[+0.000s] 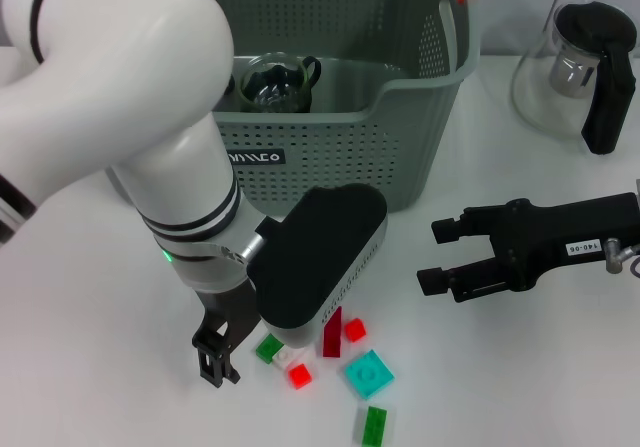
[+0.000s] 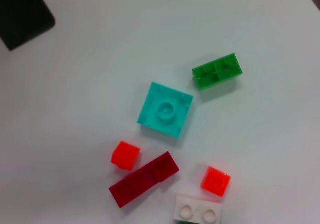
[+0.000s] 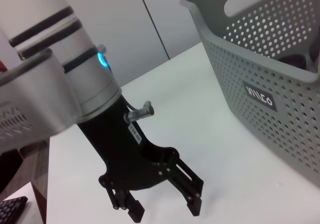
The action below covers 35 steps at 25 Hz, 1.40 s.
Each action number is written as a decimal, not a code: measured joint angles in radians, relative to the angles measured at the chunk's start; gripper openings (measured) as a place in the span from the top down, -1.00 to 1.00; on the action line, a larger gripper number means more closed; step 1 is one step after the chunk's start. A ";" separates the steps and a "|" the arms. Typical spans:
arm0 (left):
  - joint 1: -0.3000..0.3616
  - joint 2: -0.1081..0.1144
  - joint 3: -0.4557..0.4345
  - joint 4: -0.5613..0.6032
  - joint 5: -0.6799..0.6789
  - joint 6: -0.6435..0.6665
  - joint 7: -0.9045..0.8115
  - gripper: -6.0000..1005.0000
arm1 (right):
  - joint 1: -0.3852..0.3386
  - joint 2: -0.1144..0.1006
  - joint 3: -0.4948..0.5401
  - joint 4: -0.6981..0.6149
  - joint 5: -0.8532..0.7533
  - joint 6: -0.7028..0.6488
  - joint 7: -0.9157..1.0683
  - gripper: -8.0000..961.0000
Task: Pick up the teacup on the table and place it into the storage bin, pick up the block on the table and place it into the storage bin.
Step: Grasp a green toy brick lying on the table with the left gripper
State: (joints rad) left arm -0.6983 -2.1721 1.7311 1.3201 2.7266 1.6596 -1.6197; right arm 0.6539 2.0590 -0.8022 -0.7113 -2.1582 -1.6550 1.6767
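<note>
The left arm reaches in from the tabletop's [image 1: 80,367] left edge, bends sharply at the wrist and points its claw [image 1: 217,352] straight down near the front edge, just left of a scatter of small blocks. Its fingers are parted with nothing between them (the right wrist view shows this best). The tips hang close to the surface beside the green block [image 1: 268,347].

The blocks lie loose near the front edge: a white block [image 2: 198,211], two small red cubes [image 2: 124,154], a dark red bar [image 2: 144,179], a teal square block [image 2: 165,109] and a second green block [image 2: 217,70] closest to the edge. None is held.

The storage bin [image 1: 350,137] stands toward the tabletop's back edge, its black label facing the robot. The teacup [image 1: 275,82], clear glass with a dark handle, already sits inside it near the front wall.

The right arm lies low along the right edge, its claw [image 1: 440,255] pointing left toward the middle, fingers apart and holding nothing. A glass teapot [image 1: 585,67] stands at the back right corner.
</note>
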 joint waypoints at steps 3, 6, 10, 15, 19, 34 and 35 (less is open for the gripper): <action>-0.013 0.000 0.006 -0.026 -0.001 -0.015 0.007 -0.87 | 0.002 0.001 0.000 0.004 0.000 0.001 0.000 -0.97; -0.031 -0.001 0.007 -0.053 -0.001 -0.027 0.008 -0.84 | 0.004 0.001 0.000 0.009 0.000 0.002 0.000 -0.97; -0.064 -0.002 0.003 -0.107 -0.003 -0.040 -0.002 -0.80 | 0.003 0.003 0.000 0.011 0.000 0.002 0.000 -0.97; -0.074 -0.004 0.000 -0.122 -0.011 -0.055 -0.015 -0.77 | -0.001 0.003 0.000 0.011 0.000 0.002 0.000 -0.97; -0.085 -0.005 0.002 -0.149 -0.020 -0.073 -0.023 -0.76 | -0.002 0.003 0.000 0.011 0.000 0.001 -0.004 -0.97; -0.107 -0.005 0.012 -0.220 -0.056 -0.110 -0.025 -0.64 | -0.007 0.003 -0.001 0.017 0.000 0.001 -0.010 -0.97; -0.108 -0.005 0.012 -0.222 -0.057 -0.111 -0.025 -0.64 | -0.007 0.003 -0.001 0.019 0.000 0.001 -0.011 -0.97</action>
State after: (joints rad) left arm -0.8058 -2.1767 1.7427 1.0981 2.6695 1.5482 -1.6444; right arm 0.6466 2.0617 -0.8029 -0.6926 -2.1583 -1.6536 1.6660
